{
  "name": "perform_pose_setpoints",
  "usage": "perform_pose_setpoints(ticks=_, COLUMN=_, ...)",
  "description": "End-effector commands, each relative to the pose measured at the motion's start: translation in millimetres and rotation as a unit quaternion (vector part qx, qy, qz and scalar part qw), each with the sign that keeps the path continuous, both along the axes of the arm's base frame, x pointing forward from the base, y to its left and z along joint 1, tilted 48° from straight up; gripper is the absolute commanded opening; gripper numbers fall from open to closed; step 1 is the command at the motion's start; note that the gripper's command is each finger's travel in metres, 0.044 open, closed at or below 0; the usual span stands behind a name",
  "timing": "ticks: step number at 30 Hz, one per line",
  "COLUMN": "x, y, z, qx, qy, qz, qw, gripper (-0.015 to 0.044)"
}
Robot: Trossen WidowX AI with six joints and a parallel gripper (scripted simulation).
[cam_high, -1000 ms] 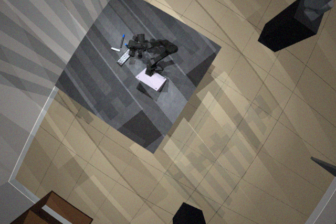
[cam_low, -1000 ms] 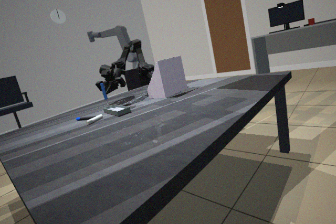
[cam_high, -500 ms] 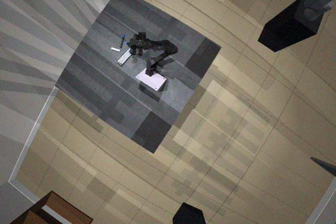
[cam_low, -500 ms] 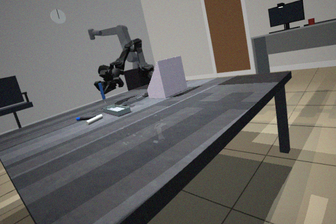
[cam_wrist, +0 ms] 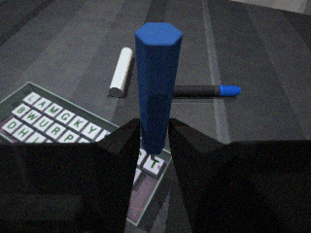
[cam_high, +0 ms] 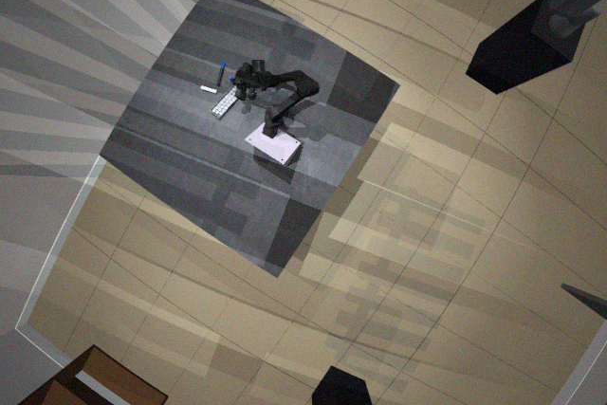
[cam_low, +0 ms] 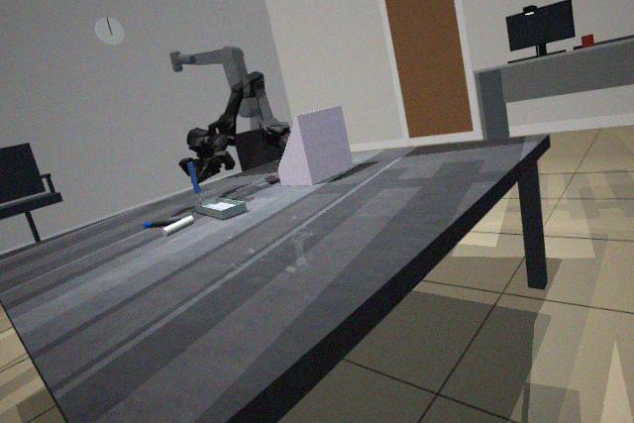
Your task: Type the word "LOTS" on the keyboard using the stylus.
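My gripper is shut on the blue six-sided stylus, which stands nearly upright. The keyboard is a shallow grey-edged tray with white keys and green letters. In the wrist view the stylus's lower end shows at the upper edge of the T key, at the keyboard's right end. I cannot tell whether the tip touches the key. The L key is at the far left corner. My fingers hide several keys in the middle and lower rows.
A white stick and a black marker with a blue end lie on the desk beyond the keyboard. A pale wedge-shaped block stands by the arm's base.
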State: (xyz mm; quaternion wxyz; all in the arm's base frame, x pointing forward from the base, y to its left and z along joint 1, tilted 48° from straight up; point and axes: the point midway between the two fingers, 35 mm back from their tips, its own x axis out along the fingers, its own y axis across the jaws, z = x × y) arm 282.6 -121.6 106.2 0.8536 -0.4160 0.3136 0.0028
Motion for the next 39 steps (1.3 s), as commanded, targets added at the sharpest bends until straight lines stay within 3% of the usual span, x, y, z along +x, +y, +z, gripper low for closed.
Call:
perform_pose_setpoints(ticks=1, x=0.2, y=0.0, z=-1.2, qx=0.000, qy=0.001, qz=0.003, qw=1.000, gripper=0.0000)
perform_pose_setpoints(ticks=10, x=0.2, y=0.0, z=-1.2, qx=0.000, qy=0.001, qz=0.003, qw=1.000, gripper=0.0000)
perform_pose_setpoints(ticks=13, x=2.2, y=-0.7, z=-0.9, qx=0.000, qy=0.001, qz=0.003, qw=1.000, gripper=0.0079)
perform_pose_setpoints(ticks=14, x=3.3, y=-1.1, z=-0.8, qx=0.000, qy=0.001, qz=0.003, qw=1.000, gripper=0.0081)
perform_pose_setpoints(ticks=39, x=3.2, y=-7.5, z=-6.3, qx=0.000, qy=0.002, qz=0.003, qw=1.000, gripper=0.0081)
